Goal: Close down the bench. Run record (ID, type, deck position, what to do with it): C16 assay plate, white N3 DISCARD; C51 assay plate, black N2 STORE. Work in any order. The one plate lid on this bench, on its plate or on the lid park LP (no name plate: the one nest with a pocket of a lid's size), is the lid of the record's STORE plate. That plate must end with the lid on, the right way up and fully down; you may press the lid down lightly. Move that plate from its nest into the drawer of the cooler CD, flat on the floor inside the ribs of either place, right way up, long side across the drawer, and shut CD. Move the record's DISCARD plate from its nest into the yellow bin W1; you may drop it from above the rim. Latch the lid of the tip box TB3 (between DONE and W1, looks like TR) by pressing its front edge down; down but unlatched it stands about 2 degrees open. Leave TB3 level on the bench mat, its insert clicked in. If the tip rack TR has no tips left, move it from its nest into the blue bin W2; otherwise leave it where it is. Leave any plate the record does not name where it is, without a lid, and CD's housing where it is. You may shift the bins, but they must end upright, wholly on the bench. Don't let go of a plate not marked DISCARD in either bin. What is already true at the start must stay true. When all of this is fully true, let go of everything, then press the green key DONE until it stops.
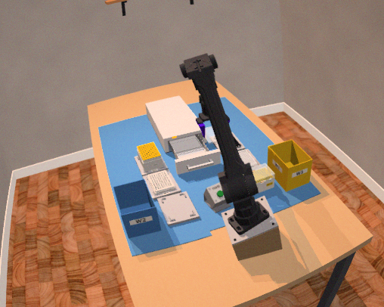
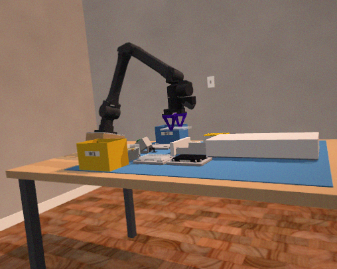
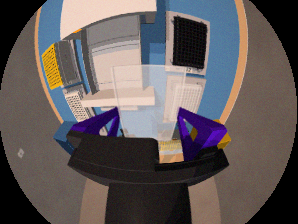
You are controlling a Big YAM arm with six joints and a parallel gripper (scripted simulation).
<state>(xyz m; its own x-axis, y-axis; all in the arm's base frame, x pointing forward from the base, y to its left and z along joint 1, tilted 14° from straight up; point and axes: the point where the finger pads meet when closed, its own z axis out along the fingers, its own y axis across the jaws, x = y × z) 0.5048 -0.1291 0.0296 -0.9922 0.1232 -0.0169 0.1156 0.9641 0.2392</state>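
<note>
My gripper (image 1: 202, 126) (image 2: 174, 120) (image 3: 148, 110) is shut on the clear plate lid (image 2: 176, 126) (image 3: 140, 99) and holds it level, well above the bench, beside the cooler's open drawer (image 1: 196, 156) (image 3: 113, 46). The black plate (image 2: 189, 158) (image 3: 186, 42) lies bare in its nest, ahead and to the right of the lid in the wrist view. The white plate (image 1: 249, 156) (image 2: 153, 158) (image 3: 184, 95) lies in the nest beside it. In the top view the arm hides the black plate.
The cooler CD (image 1: 171, 115) (image 2: 263, 145) stands at the back. Tip rack TR (image 1: 148, 151) holds yellow tips; another white plate (image 1: 161, 181) and an empty nest (image 1: 177, 208) lie before it. Blue bin W2 (image 1: 137, 206), DONE key (image 1: 220, 193), tip box TB3 (image 1: 263, 175) and yellow bin W1 (image 1: 290, 164) (image 2: 102, 154) line the front.
</note>
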